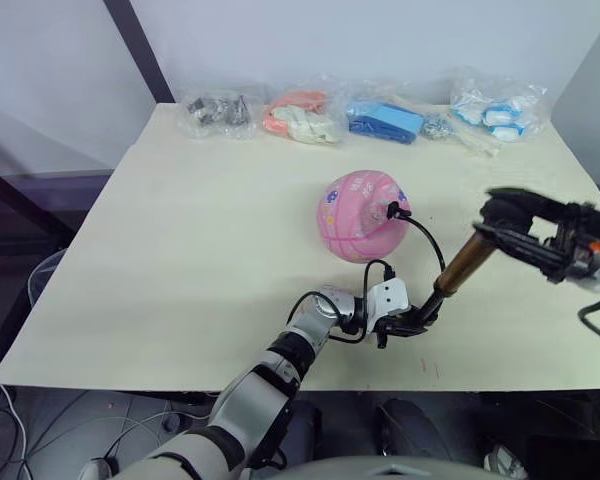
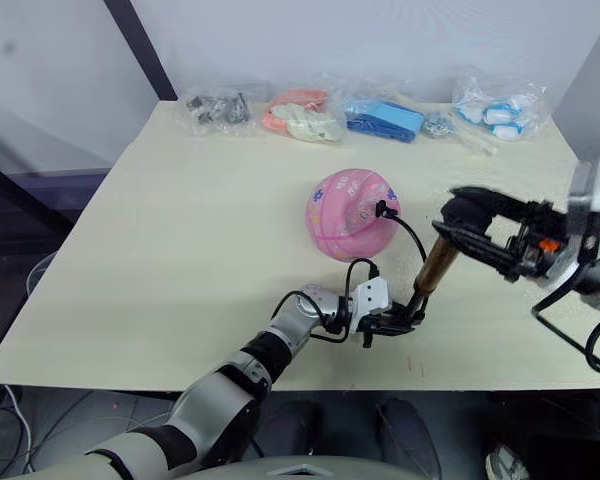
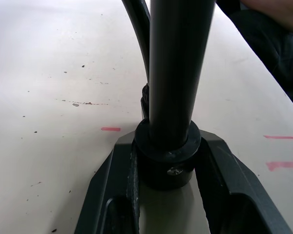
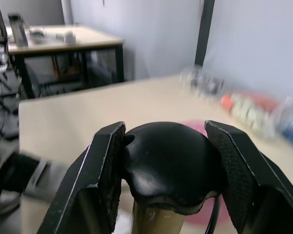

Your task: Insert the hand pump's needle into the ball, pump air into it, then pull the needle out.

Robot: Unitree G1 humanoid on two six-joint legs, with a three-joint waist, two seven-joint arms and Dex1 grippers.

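Left eye view: left gripper (image 1: 412,326) clamps bronze-gold hand pump (image 1: 463,263) base; right gripper (image 1: 500,222) grips its black handle. Hose plugged into pink flower-print rubber ball (image 1: 360,215), at 11 o'clock of the pump.

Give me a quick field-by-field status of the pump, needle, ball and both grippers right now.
ball: pink ball sits mid-table, hose fitting plugged into its right side
needle: fitting against the ball; the pin itself cannot be seen
hand pump: hand pump stands tilted, base end near the table's front edge, handle end up to the right
left gripper: left gripper shut on the pump's black base cap
right gripper: right gripper shut on the pump's black handle
table: table with clear bags of small items along the far edge
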